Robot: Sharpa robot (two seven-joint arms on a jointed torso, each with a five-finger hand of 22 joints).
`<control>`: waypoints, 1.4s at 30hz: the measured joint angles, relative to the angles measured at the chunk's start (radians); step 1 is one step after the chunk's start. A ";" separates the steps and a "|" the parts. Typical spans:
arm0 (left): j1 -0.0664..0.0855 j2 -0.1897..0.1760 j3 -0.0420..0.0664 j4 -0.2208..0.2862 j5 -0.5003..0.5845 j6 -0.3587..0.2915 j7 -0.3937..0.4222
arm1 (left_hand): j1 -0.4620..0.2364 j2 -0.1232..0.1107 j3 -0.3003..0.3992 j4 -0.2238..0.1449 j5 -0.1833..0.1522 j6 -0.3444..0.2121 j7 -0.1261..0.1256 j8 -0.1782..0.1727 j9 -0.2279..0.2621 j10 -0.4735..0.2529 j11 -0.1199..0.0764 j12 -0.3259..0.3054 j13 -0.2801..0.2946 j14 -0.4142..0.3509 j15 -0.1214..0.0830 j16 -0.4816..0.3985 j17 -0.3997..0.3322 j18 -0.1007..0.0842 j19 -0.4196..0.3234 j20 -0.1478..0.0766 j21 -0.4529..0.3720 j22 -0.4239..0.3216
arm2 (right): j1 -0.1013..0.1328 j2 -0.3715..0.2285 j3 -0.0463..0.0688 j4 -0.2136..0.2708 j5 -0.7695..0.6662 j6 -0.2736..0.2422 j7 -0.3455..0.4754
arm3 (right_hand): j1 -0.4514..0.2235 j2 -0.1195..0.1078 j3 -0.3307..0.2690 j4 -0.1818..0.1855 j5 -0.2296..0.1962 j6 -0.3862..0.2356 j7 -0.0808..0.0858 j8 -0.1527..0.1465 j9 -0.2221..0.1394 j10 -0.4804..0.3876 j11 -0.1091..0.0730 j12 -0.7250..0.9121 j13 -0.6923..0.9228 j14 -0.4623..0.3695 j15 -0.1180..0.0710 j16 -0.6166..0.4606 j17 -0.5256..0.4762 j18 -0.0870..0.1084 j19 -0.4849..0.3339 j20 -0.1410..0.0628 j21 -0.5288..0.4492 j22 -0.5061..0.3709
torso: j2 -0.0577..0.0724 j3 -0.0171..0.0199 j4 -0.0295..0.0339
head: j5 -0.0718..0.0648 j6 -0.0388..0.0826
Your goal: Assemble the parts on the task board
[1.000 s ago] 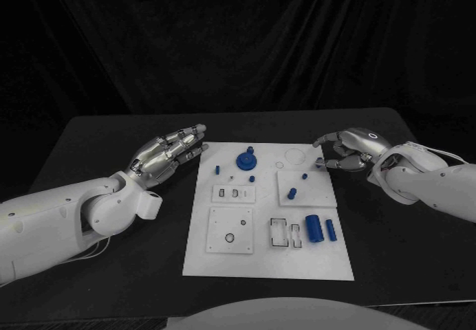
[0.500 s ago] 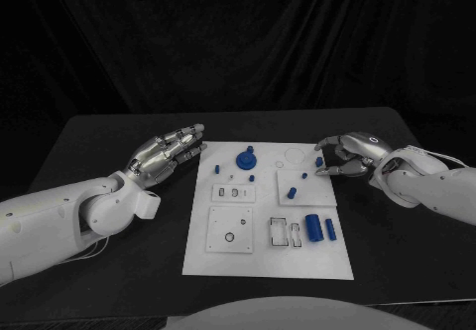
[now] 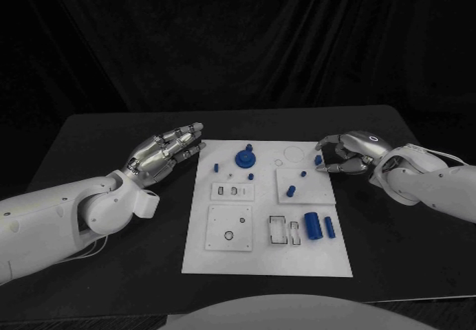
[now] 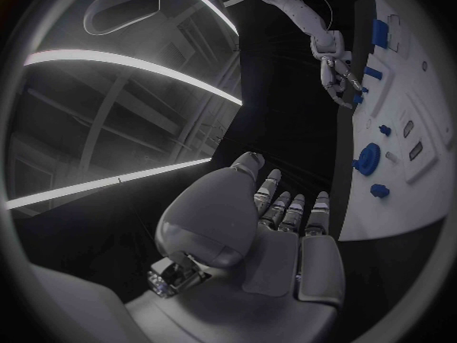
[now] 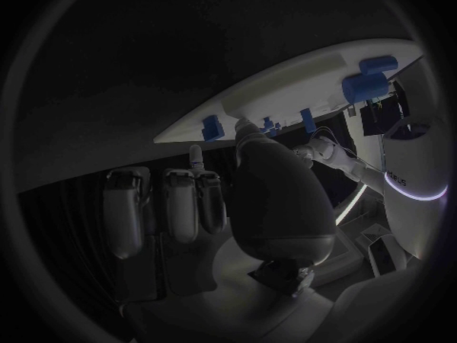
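Note:
The white task board [image 3: 199, 261] lies in the middle of the black table. On it stand a blue disc with a knob [image 3: 244, 161], several small blue pegs, a blue cylinder [image 3: 312, 226] and a blue bar [image 3: 329, 227]. My right hand [image 3: 347, 155] is at the board's far right edge and holds thumb and finger open around a small blue peg [image 3: 318, 159], low over the board. The right wrist view shows that peg [image 5: 209, 127] by the thumb tip. My left hand [image 3: 164, 152] hovers flat with fingers spread beside the board's far left corner and holds nothing; the left wrist view shows this hand [image 4: 276, 236] too.
Raised white sub-plates [image 3: 230, 230] [image 3: 234, 193] and two empty rectangular slots [image 3: 285, 231] sit on the board's near half. Black table [image 3: 99, 275] surrounds the board, with a dark curtain behind.
The right hand has shifted slightly over the board's far right edge with the peg between its fingers. The left hand has not moved.

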 measured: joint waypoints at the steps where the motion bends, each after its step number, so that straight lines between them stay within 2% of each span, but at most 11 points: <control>1: 0.000 0.000 0.000 0.000 0.000 0.000 0.000 | 0.000 0.000 0.000 0.000 0.000 0.000 0.000 0.000 0.000 0.000 0.000 0.000 0.000 0.000 0.000 0.000 0.000 0.000 0.000 0.000 0.000 0.000 | 0.000 0.001 0.000 0.000 0.000 0.001 0.000 | 0.007 0.007 0.006 -0.001 0.032 -0.003 0.002 0.008 0.000 0.000 0.000 0.000 0.000 0.000 0.000 0.000 0.000 0.000 0.000 0.000 0.000 0.000 | 0.000 0.0001 0.0001 | 0.000 0.000; 6: 0.000 0.000 0.000 0.000 0.000 0.002 -0.001 | 0.000 0.000 0.000 0.000 0.000 0.000 0.000 0.000 0.000 0.000 0.000 0.000 0.000 0.000 0.000 0.000 -0.001 0.000 0.000 0.000 0.000 0.000 | -0.002 0.005 0.000 -0.006 0.001 0.007 0.001 | 0.028 0.018 0.016 -0.002 0.185 -0.003 0.001 0.041 -0.001 0.000 0.000 0.000 0.000 0.000 0.000 0.000 0.000 0.000 -0.004 0.004 0.000 0.000 | 0.000 0.0001 0.0006 | 0.000 -0.002; 10: -0.001 0.000 0.000 0.000 0.000 0.003 -0.002 | 0.000 0.000 0.000 0.000 0.000 0.000 0.000 0.000 0.000 0.000 0.000 0.000 0.000 0.000 0.000 0.000 -0.001 0.000 0.000 0.000 0.000 0.000 | -0.003 0.008 0.000 -0.009 0.001 0.011 0.002 | 0.032 0.021 0.025 -0.005 0.280 0.002 0.006 0.064 -0.005 0.000 0.000 0.000 0.000 0.000 0.000 0.000 0.000 0.000 -0.004 0.004 0.000 0.000 | 0.000 0.0002 0.0008 | 0.000 -0.003; 12: -0.001 0.000 0.000 0.000 0.000 0.003 -0.002 | 0.000 0.000 0.000 0.000 0.000 0.000 0.000 0.000 0.000 0.000 0.000 0.000 0.000 0.000 0.000 0.000 -0.001 0.000 0.000 0.000 0.000 0.000 | -0.004 0.010 0.000 -0.010 0.001 0.013 0.002 | 0.032 0.021 0.031 -0.003 0.315 0.006 0.003 0.070 -0.006 0.000 0.000 0.000 0.000 0.000 0.000 0.000 0.000 0.000 -0.004 0.004 0.000 0.000 | 0.000 0.0002 0.0008 | 0.000 -0.004; 15: -0.001 -0.001 0.000 0.000 0.000 0.004 -0.002 | 0.000 0.000 0.000 0.000 0.000 0.000 0.000 0.000 0.000 0.000 0.000 0.000 0.000 0.000 0.000 0.000 -0.001 0.000 0.000 0.000 0.000 0.000 | -0.004 0.012 0.000 -0.012 0.001 0.015 0.003 | 0.036 0.025 0.031 -0.003 0.331 0.006 0.003 0.074 -0.006 0.000 0.000 0.000 0.000 0.000 0.000 0.000 0.000 0.000 -0.004 0.004 0.000 0.000 | 0.000 0.0002 0.0007 | 0.001 -0.004; 23: -0.001 -0.001 0.000 -0.001 0.000 0.005 -0.003 | 0.000 0.000 0.000 0.000 0.000 0.000 0.000 0.000 0.000 0.000 0.000 0.000 0.000 0.000 0.000 0.000 -0.001 0.000 0.000 0.000 0.000 0.000 | -0.004 0.014 0.000 -0.014 0.002 0.018 0.005 | 0.036 0.025 0.034 -0.006 0.335 0.006 0.003 0.075 -0.006 0.000 0.000 0.000 0.000 0.000 0.000 0.000 0.000 0.000 -0.004 0.004 0.000 0.000 | 0.001 0.0001 0.0008 | 0.000 -0.007; 29: -0.002 -0.001 0.000 -0.001 0.000 0.006 -0.004 | 0.000 0.000 0.000 0.000 0.000 0.000 0.000 0.000 0.000 0.000 0.000 0.000 0.000 0.000 0.000 0.000 -0.001 0.000 0.000 0.000 0.000 0.000 | -0.005 0.015 0.000 -0.014 0.002 0.020 0.007 | 0.049 0.025 0.041 -0.007 0.362 0.013 0.002 0.087 -0.007 0.000 0.000 0.000 0.000 0.000 0.000 0.000 0.000 0.000 -0.004 0.004 0.000 0.000 | 0.000 0.0001 0.0009 | -0.001 -0.008; 31: -0.002 -0.001 0.000 -0.001 0.000 0.006 -0.004 | 0.000 0.000 0.000 0.000 0.000 0.000 0.000 0.000 0.000 0.000 0.000 0.000 0.000 0.000 0.000 0.000 0.000 0.000 0.000 0.000 0.000 0.000 | -0.005 0.015 0.000 -0.015 0.002 0.020 0.007 | 0.049 0.025 0.044 -0.010 0.370 0.019 0.007 0.095 -0.007 0.000 0.000 0.000 0.000 0.000 0.000 0.000 0.000 0.000 -0.004 0.004 0.000 0.000 | 0.000 0.0001 0.0009 | -0.001 -0.009; 33: -0.002 -0.001 0.000 -0.001 0.000 0.007 -0.005 | 0.000 0.000 0.004 0.001 0.000 -0.003 0.003 0.000 0.000 0.000 0.000 0.000 0.000 0.000 0.000 0.000 0.000 0.000 -0.004 0.004 0.000 0.000 | -0.005 0.015 0.000 -0.015 0.002 0.020 0.007 | 0.058 0.025 0.047 -0.007 0.382 0.022 0.004 0.102 -0.007 0.000 0.000 0.000 0.000 0.000 0.000 0.000 0.000 0.000 -0.004 0.004 0.000 0.000 | 0.000 0.0001 0.0010 | -0.002 -0.010; 39: -0.002 -0.002 0.000 -0.001 0.000 0.008 -0.006 | 0.000 0.000 0.006 0.000 0.000 -0.004 0.004 0.000 0.000 0.000 0.000 0.000 0.000 0.000 0.000 0.000 0.000 0.000 -0.004 0.004 0.000 0.000 | -0.005 0.016 0.000 -0.015 0.002 0.021 0.007 | 0.059 0.025 0.047 -0.007 0.384 0.026 0.007 0.106 -0.006 0.000 0.000 0.000 0.000 0.000 0.000 0.000 0.000 0.000 -0.004 0.004 0.000 0.000 | 0.000 -0.0003 0.0010 | -0.003 -0.013; 42: -0.002 -0.002 0.000 0.000 0.000 0.009 -0.006 | 0.000 0.000 0.006 0.000 0.000 -0.004 0.004 0.000 0.000 0.000 0.000 0.000 0.000 0.000 0.000 0.000 0.000 0.000 -0.004 0.004 0.000 0.000 | -0.005 0.016 0.000 -0.015 0.002 0.021 0.007 | 0.059 0.025 0.049 -0.010 0.384 0.031 0.002 0.122 -0.001 0.000 0.000 0.000 0.000 0.000 0.000 0.000 0.000 0.000 -0.004 0.004 0.000 0.001 | 0.000 -0.0003 0.0009 | -0.003 -0.014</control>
